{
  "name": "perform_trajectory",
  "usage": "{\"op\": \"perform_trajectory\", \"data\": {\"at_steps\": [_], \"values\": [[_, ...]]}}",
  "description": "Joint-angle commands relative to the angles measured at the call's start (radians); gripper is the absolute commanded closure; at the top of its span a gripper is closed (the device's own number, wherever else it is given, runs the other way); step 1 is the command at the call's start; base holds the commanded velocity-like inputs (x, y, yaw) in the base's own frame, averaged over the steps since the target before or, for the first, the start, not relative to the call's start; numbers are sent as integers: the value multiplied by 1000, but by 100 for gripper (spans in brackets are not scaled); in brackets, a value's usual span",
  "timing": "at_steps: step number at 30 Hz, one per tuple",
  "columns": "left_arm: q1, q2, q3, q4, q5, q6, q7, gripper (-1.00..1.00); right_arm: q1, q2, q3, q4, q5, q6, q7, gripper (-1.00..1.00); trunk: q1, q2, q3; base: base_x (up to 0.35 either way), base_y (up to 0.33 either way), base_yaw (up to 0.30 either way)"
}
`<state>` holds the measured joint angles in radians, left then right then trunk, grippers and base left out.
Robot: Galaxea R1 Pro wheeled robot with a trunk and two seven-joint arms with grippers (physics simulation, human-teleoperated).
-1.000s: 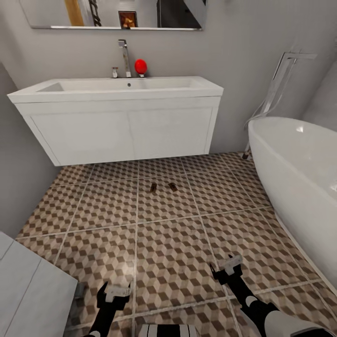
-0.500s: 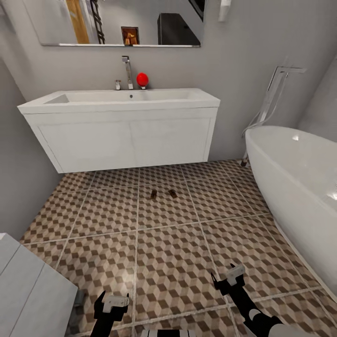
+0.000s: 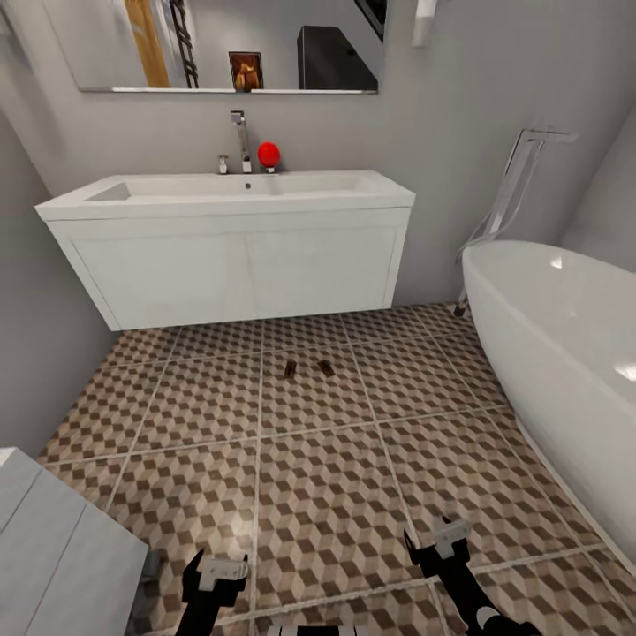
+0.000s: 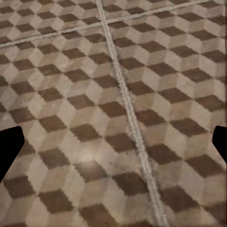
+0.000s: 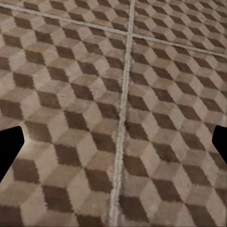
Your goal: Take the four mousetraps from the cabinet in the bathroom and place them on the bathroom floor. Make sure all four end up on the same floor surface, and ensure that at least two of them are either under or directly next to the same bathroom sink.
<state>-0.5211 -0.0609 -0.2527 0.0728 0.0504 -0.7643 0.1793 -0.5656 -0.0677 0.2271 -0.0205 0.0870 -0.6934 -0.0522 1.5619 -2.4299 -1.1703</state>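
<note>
Two mousetraps point(image 3: 290, 369) point(image 3: 327, 367) lie side by side on the cube-patterned bathroom floor point(image 3: 327, 477), just in front of the white wall-hung sink point(image 3: 238, 199). My left gripper point(image 3: 219, 565) and right gripper point(image 3: 433, 541) hang low over the tiles at the near edge, well short of the traps. In the wrist views the left gripper point(image 4: 113, 144) and right gripper point(image 5: 113, 144) each show dark fingertips spread wide, with bare tile between them. The cabinet is in view under the basin.
A white oval bathtub point(image 3: 565, 371) with a chrome floor-standing faucet point(image 3: 517, 185) takes up the right side. A pale grey boxy object point(image 3: 53, 548) juts in at the near left. A red ball point(image 3: 268, 155) sits by the sink's faucet under a mirror point(image 3: 221, 44).
The camera has drawn back and tilted up a little, so the sink sits lower and smaller in view. Both grippers appear nearer the bottom edge. The two traps lie where they were.
</note>
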Motion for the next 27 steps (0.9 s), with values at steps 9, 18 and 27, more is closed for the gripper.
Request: {"op": "perform_trajectory", "data": {"at_steps": [9, 18, 27], "values": [[-1, -15, -9, 3, 4, -5, -1, -100, 7, 2, 0, 1, 3, -2, -7, -100, -35, 63, 28, 0, 0, 0], [-1, -22, -10, 2, 3, -4, -1, -100, 9, 2, 0, 1, -4, 1, -9, -100, -69, 126, 56, 0, 0, 0], [-1, -29, -9, 2, 3, -6, -1, -100, 9, 2, 0, 1, -4, 3, -9, -100, -104, 189, 84, 0, 0, 0]]}}
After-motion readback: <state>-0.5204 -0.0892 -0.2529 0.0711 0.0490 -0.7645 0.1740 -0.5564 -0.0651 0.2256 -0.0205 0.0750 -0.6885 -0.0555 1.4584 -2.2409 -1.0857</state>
